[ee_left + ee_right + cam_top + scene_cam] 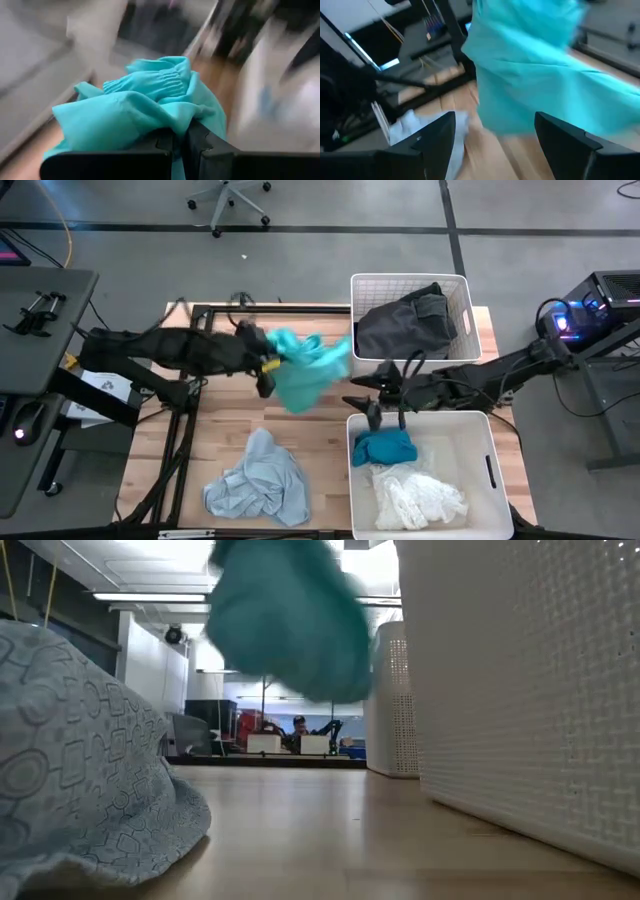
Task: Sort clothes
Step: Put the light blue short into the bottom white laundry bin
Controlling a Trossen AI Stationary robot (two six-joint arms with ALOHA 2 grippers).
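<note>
A teal garment (305,365) hangs in the air over the table's far middle, held by my left gripper (268,366), which is shut on it. It also shows in the low view (295,620), in the left wrist view (145,100) and in the right wrist view (530,75). My right gripper (362,405) is open and empty between the two bins, beside the garment. A pale blue patterned garment (258,485) lies bunched on the table near the front edge. Dark clothes (405,325) fill the far bin; a teal piece (385,447) and a white piece (418,498) lie in the near bin. My left gripper pinches a bunched fold of the teal garment (172,125) between its two fingers, several layers gathered together. The fingers come at it about level, from the table's left. The garment is lifted clear of the table and swings out toward the right, slack.
Two white slatted bins stand at the table's right: the far one (462,290) and the near one (490,470). In the low view the near bin's wall (530,690) fills the right side. Bare wood lies between the pale blue garment and the bins.
</note>
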